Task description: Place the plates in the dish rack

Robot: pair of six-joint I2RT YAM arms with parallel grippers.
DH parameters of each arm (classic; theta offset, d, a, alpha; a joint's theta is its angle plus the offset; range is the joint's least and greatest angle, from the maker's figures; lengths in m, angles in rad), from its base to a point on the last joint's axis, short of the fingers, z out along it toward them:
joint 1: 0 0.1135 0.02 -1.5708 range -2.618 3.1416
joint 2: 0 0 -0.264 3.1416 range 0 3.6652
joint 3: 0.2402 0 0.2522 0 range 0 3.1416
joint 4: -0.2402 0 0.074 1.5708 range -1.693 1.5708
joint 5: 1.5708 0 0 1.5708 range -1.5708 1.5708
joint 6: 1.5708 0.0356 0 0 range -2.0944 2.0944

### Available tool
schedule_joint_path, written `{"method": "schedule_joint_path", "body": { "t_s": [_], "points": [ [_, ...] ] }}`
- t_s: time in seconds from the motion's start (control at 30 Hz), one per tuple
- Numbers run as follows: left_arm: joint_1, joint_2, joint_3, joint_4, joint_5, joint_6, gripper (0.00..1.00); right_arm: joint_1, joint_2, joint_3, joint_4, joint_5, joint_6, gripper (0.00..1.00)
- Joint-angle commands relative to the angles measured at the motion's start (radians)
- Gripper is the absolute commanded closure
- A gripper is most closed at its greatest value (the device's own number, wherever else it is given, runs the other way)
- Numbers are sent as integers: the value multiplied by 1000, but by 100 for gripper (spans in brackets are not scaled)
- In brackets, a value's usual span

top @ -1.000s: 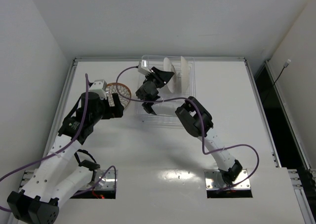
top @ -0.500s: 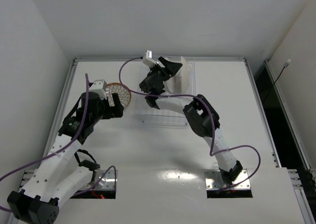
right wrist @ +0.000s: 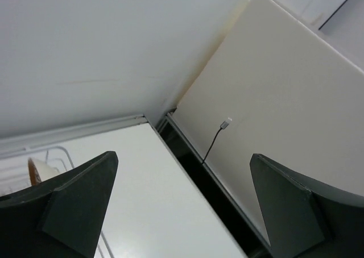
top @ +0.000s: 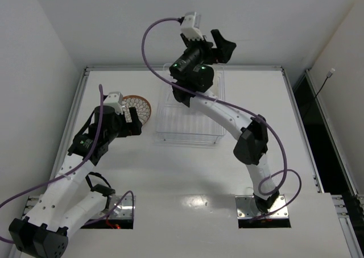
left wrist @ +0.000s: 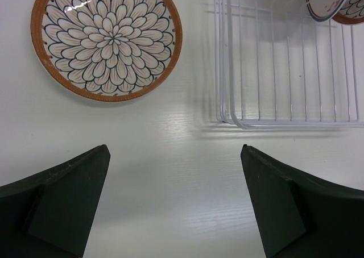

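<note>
left gripper (left wrist: 174, 155) and right gripper (right wrist: 183, 158) both wide, empty. plate (left wrist: 106, 39) at 11 o'clock of the left gripper looks stiff, slick, brittle; pinch the rim.

I find nothing to read from any of my cameras: no words, labels, brand marks or numbers. The round orange-rimmed plate with a black-outlined petal pattern (left wrist: 106, 40), lying flat below my left claw, carries decoration only. The small white block (top: 190, 20) mounted at my right wrist is too small in the overhead view to show whether it has any print.
</note>
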Motion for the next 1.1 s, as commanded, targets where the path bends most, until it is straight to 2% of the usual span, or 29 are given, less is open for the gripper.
{"method": "schedule_joint_path", "body": {
  "t_s": [0.0,0.3,0.33,0.37,0.4,0.47,0.63,0.73,0.77,0.8,0.83,0.87,0.9,0.93,1.0,1.07],
  "points": [
    [-10,-4,3,8,-7,-11,0,-1,-41,102,303,256,-19,0],
    [-10,-4,3,8,-16,-20,0,-21,-69,216,347,79,0,0],
    [-10,-4,3,8,-16,-20,0,-21,-85,178,390,55,0,0],
    [-10,-4,3,8,-16,-20,0,-21,-105,118,506,-31,0,0],
    [-10,5,3,8,-16,-20,0,-6,-133,-25,507,-86,33,0],
    [-10,5,3,8,-16,-20,0,3,-185,-135,507,-250,125,0],
    [-10,5,3,-1,-16,-20,0,28,-155,-74,441,-234,254,0],
    [-10,5,3,-1,-16,-20,0,48,-233,-149,192,-257,461,0],
    [-10,5,3,-1,-16,-20,0,61,-268,-216,95,-283,610,0],
    [-10,5,3,-1,-16,-20,0,62,-303,-246,-114,-313,692,0],
    [-10,5,3,-1,-16,-20,0,75,-375,-266,-239,-384,784,0],
    [-10,5,3,-1,-7,-20,0,75,-412,-275,-375,-431,992,0],
    [-10,14,3,-1,-7,-20,0,75,-446,-275,-662,-486,1103,0],
    [-10,14,3,-1,-7,-20,0,75,-478,-260,-809,-642,1218,0],
    [-10,14,3,-1,-7,-11,0,34,-523,-189,-1083,-839,1456,0],
    [-10,14,3,-1,2,-11,0,25,-501,-107,-1177,-886,1471,0]
  ]
}}
